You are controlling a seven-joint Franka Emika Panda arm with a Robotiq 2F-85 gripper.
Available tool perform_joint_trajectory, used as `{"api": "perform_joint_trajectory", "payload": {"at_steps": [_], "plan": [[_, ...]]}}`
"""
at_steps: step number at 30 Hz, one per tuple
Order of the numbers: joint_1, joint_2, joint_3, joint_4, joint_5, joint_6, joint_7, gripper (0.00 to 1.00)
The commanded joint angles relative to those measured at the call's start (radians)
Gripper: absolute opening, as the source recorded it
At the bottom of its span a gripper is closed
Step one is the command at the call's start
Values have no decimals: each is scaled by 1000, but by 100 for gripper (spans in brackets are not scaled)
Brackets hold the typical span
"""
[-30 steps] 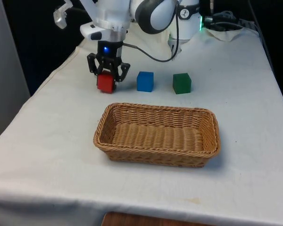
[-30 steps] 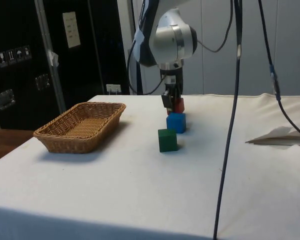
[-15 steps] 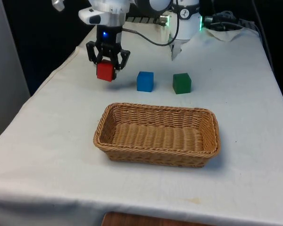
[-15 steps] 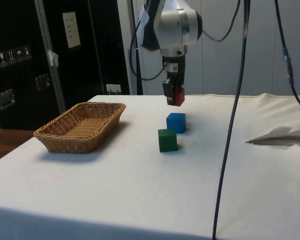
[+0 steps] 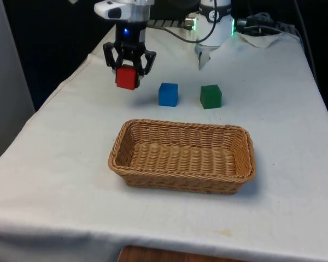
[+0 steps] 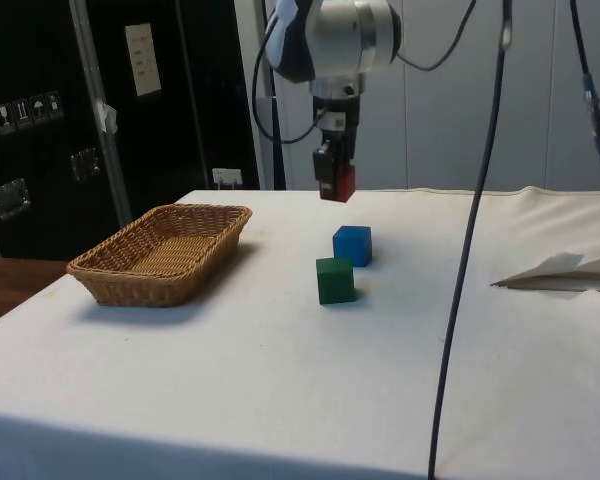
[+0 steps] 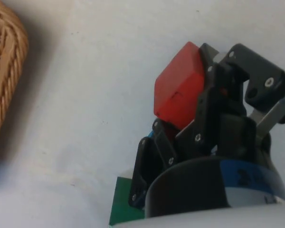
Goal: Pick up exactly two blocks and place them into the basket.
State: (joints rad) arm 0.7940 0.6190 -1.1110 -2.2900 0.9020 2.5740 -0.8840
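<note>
Red block [image 5: 127, 77] clamped between the black fingers [image 5: 112, 59] of the gripper [image 5: 128, 66], held clear above the white-clothed surface [image 5: 65, 153] in the upper left of the front frame. Same grasp confirmed in the side frame, upper centre: gripper [image 6: 333, 178] with red block [image 6: 342, 183] well above the cloth. Confirmed also at the wrist: red block [image 7: 178, 85] pinched by the fingers [image 7: 218, 102], tilted.

Blue block [image 5: 168, 94] resting on the surface just right of the held block in the front frame; green block [image 5: 210, 96] near it, further right, apart from it. Side frame: blue block [image 6: 352, 245] and green block [image 6: 334, 279] at centre, close together, below the gripper.

Wicker basket [image 5: 181, 174] at centre of the front frame, nearer the camera than the blocks, nothing inside. Basket [image 6: 130, 280] at left of the side frame, well apart from the gripper.
</note>
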Motion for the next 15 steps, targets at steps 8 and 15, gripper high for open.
{"api": "perform_joint_trajectory", "payload": {"at_steps": [8, 15], "plan": [[50, -30, -41, 11, -66, -24, 45, 0], [43, -50, 0, 26, -74, -1, 55, 0]]}}
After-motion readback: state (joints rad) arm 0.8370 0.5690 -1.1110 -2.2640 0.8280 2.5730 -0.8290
